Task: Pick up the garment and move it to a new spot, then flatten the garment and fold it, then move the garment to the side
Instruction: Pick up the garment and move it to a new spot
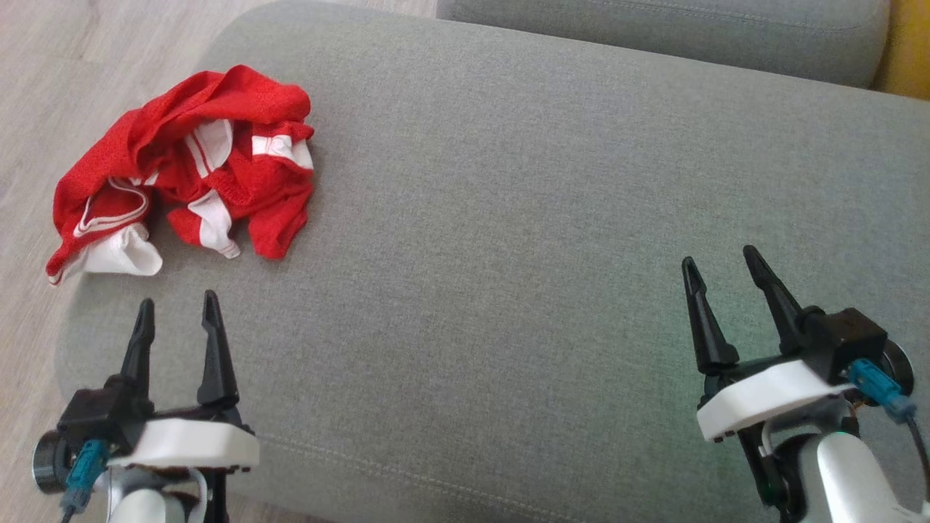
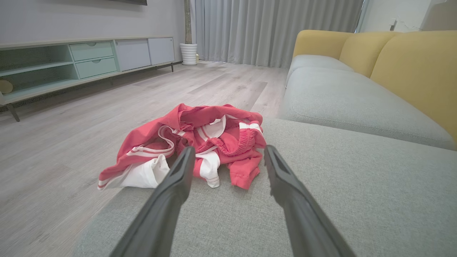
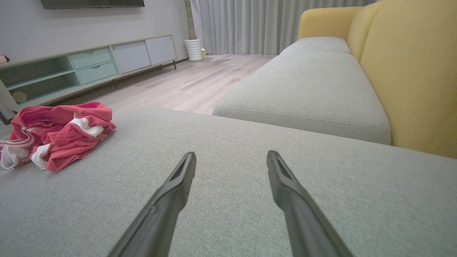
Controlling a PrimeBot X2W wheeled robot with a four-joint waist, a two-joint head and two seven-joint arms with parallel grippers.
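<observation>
A crumpled red garment (image 1: 189,171) with white stripes and white lining lies in a heap at the far left corner of the grey sofa cushion (image 1: 508,218), partly hanging over the edge. My left gripper (image 1: 178,309) is open just short of it, fingers pointing at the heap. In the left wrist view the garment (image 2: 200,142) sits right beyond the open left gripper (image 2: 228,153). My right gripper (image 1: 723,265) is open over bare cushion at the right, far from the cloth. From the right wrist the garment (image 3: 60,132) lies at the far left, well away from the right gripper (image 3: 231,159).
Wooden floor (image 1: 43,87) borders the cushion on the left. A second grey cushion (image 1: 654,29) and yellow backrests (image 2: 414,71) lie beyond and to the right. A low pale-green cabinet (image 2: 82,60) stands along the wall across the floor.
</observation>
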